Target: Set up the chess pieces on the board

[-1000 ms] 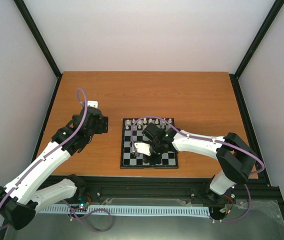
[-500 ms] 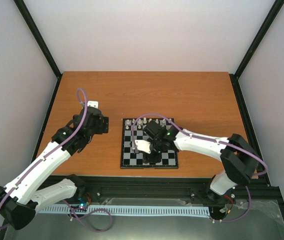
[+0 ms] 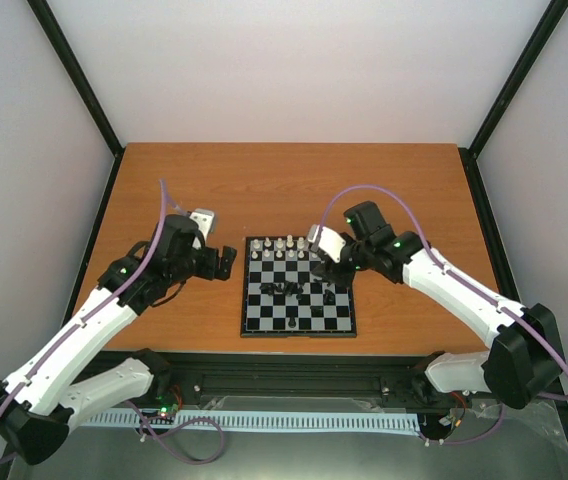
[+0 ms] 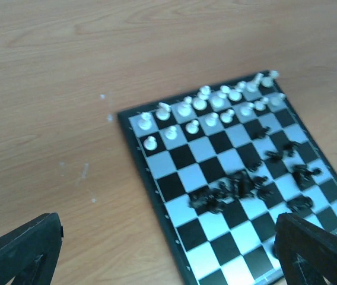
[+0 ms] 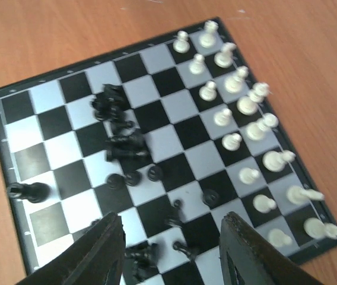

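The chess pieces (image 4: 211, 120) are all found on the board (image 3: 274, 318), set mid-counter (image 3: 294, 185). The white ones (image 5: 247, 105) are ranked in two rows along its far edge. The black ones (image 5: 124, 145) (mostly toppled) are strewn mid-board. The right end effector (image 5: 171, 219) is held parted above them, gripping nothing. The left end effector (image 3: 226, 258) is spread wide beside the board, likewise empty.

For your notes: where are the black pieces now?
Top view: the black pieces lie jumbled midway down the board, white pieces along its far edge.
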Controlling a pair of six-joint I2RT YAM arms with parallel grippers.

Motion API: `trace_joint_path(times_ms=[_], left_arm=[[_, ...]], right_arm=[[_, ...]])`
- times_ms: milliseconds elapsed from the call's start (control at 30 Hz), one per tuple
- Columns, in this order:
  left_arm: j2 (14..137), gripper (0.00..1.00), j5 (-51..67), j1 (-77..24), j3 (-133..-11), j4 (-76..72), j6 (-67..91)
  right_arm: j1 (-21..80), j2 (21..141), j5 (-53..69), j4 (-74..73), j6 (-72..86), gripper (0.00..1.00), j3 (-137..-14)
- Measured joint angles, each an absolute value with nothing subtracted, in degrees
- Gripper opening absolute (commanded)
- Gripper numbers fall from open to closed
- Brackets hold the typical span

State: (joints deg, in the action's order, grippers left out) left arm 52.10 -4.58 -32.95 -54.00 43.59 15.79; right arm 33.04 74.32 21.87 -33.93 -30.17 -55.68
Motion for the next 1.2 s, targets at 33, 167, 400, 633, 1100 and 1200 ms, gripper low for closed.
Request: trace_joint_path(times_ms=[33,167,400,633,1100,1200], left_arm=[[51.24,1.0,-2.55,-33.28,-53.71,43.46,15.4],[46.89,1.0,0.51,-35.14,-49.25,41.91,14.9],[48.88,1.0,1.19,-35.88,-47.03,40.32,14.55],[52.21,1.0,7.22,-36.67,-46.63,38.87,14.46],[51.64,1.0,3.97,-38.28,-46.57,38.61,13.89],[52.25,1.0,3.22,-38.28,-46.57,38.63,13.91]], right_arm=[[32.29,74.3,21.32,-33.69,-29.82,0.44,-55.53],[31.59,74.35,19.22,-33.15,-29.06,0.43,-55.0],[31.57,76.4,17.65,-32.51,-29.08,0.43,-54.87],[31.59,82.06,18.13,-32.95,-28.99,0.42,-55.77],[36.47,93.17,17.63,-35.16,-28.01,0.41,-62.74],[38.5,95.0,14.96,-34.98,-27.53,0.39,-64.27]])
